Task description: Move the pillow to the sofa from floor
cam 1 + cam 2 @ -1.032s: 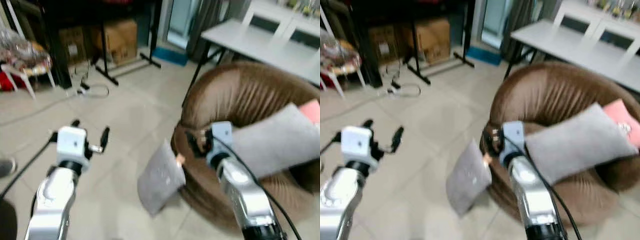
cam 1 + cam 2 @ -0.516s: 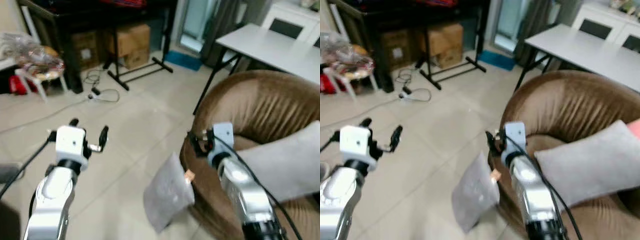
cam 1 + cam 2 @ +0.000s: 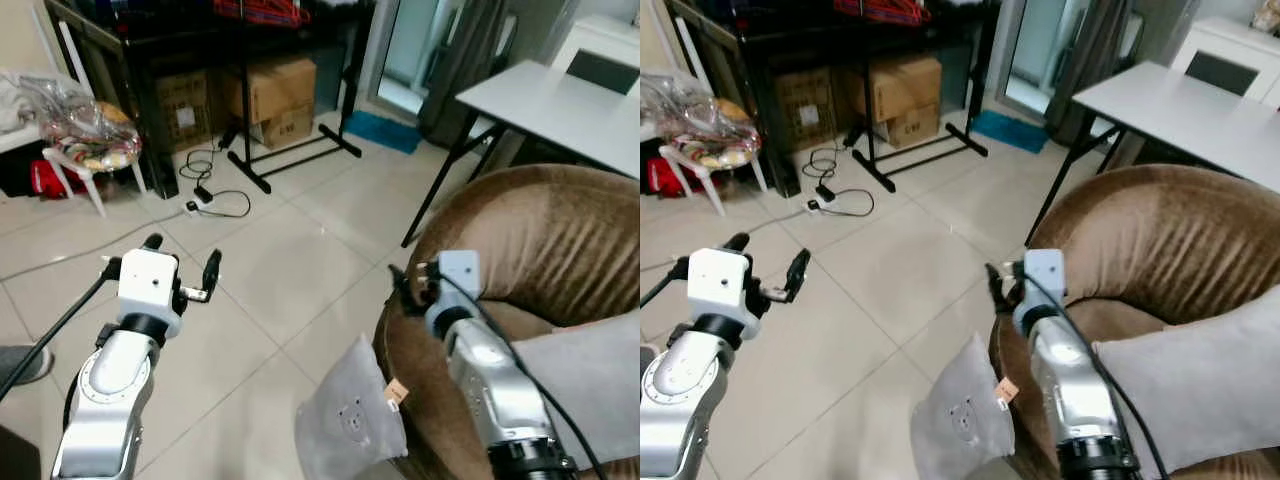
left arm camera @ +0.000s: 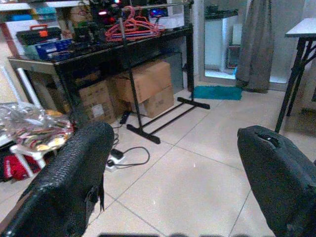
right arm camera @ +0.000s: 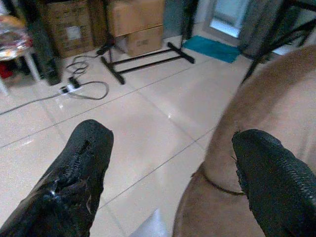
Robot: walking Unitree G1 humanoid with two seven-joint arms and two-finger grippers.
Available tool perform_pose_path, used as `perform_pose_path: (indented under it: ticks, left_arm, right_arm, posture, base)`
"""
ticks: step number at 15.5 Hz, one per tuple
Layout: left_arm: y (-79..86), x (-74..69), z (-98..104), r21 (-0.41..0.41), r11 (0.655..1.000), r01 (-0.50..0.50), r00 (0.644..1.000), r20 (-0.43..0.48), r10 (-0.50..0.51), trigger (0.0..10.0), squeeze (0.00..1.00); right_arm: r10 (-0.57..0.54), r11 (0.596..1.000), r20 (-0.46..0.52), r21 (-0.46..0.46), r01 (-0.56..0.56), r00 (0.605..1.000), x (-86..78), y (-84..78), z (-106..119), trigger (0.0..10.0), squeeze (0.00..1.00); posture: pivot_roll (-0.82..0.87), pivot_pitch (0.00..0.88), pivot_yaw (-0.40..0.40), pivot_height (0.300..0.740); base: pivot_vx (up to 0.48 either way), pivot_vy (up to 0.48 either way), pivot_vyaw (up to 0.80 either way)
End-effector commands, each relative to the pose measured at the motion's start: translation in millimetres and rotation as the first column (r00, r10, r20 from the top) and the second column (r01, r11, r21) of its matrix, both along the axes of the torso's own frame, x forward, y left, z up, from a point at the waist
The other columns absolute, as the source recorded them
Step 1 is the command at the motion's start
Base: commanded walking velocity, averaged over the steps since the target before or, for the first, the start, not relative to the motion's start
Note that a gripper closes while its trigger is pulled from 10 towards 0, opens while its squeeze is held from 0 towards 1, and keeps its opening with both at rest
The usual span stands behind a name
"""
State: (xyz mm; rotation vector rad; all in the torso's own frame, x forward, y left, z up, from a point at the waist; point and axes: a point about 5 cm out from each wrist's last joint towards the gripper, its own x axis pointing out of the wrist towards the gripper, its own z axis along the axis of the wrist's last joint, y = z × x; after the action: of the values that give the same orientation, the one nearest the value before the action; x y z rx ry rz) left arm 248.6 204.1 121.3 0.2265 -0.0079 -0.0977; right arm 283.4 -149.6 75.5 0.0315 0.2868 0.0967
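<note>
The grey pillow stands on edge on the tiled floor, propped against the front of the brown sofa, so it has not yet been lifted. A second grey cushion already lies on the seat. The right gripper hovers above the pillow by the sofa's rim, fingers spread wide and holding nothing. The left gripper hangs over bare floor well to the side, likewise spread and empty, probably waiting.

Floor pillow cut off by the bottom edge; sofa and its grey cushion cropped at right.
</note>
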Motion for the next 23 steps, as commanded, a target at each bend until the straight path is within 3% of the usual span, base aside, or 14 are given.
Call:
perform_pose_path:
  ticks: [1, 2, 10, 12, 14, 18, 23]
  left_arm:
    - [-9.2, 0.8, -2.1, -0.005, 1.0, 0.024, 1.0, -0.004, -0.024, 10.0, 0.8]
    - [-8.6, 1.2, -2.1, 0.01, 1.0, 0.021, 1.0, 0.001, -0.021, 10.0, 0.7]
    - [-6.8, 3.3, -2.1, 0.026, 1.0, 0.0, 1.0, 0.014, 0.0, 10.0, 0.67]
    - [-7.0, 3.0, -3.0, 0.016, 1.0, -0.007, 1.0, 0.013, 0.007, 10.0, 0.62]
    - [-7.1, 3.0, -2.6, 0.007, 1.0, -0.015, 1.0, 0.019, 0.015, 10.0, 0.56]
    - [-7.1, 2.9, -2.1, 0.011, 1.0, -0.008, 1.0, 0.026, 0.008, 10.0, 0.56]
    - [-7.0, 1.8, -1.4, -0.006, 1.0, -0.004, 0.999, 0.033, 0.004, 10.0, 0.57]
  right_arm:
    - [-0.046, 0.999, 0.014, 0.002, 0.046, 0.999, -1.3, -13.9, 1.7, 10.0, 0.0]
    - [-0.058, 0.998, 0.029, 0.021, 0.057, 0.998, -1.6, -13.1, 3.5, 10.0, 0.0]
    - [-0.054, 0.998, 0.039, 0.03, 0.053, 0.998, -2.7, -7.2, 7.7, 10.0, 0.0]
    - [-0.049, 0.999, 0.04, 0.025, 0.048, 0.998, -1.4, -5.0, 8.2, 10.0, 0.0]
    - [-0.046, 0.999, 0.044, 0.009, 0.046, 0.998, 0.3, -3.8, 8.5, 10.0, 0.0]
    - [-0.039, 0.999, 0.039, 0.005, 0.039, 0.998, 0.0, -4.0, 7.3, 10.0, 0.0]
    - [-0.037, 0.999, 0.035, 0.001, 0.037, 0.999, -2.1, -6.1, 6.3, 10.0, 0.0]
  posture:
    - [0.05, 0.0, -0.08, 0.711]
    - [0.05, 0.0, -0.081, 0.696]
    - [0.05, 0.0, -0.082, 0.626]
    - [0.05, 0.0, -0.081, 0.606]
    - [0.05, 0.0, -0.082, 0.601]
    - [0.05, 0.0, -0.082, 0.601]
    - [0.05, 0.0, -0.086, 0.601]
  base:
    - [0.0, 0.0, 0.0]
    - [0.0, 0.0, 0.0]
    - [0.0, 0.0, 0.0]
    - [0.0, 0.0, 0.0]
    - [0.0, 0.0, 0.0]
    - [0.0, 0.0, 0.0]
    - [0.305, 0.0, 0.0]
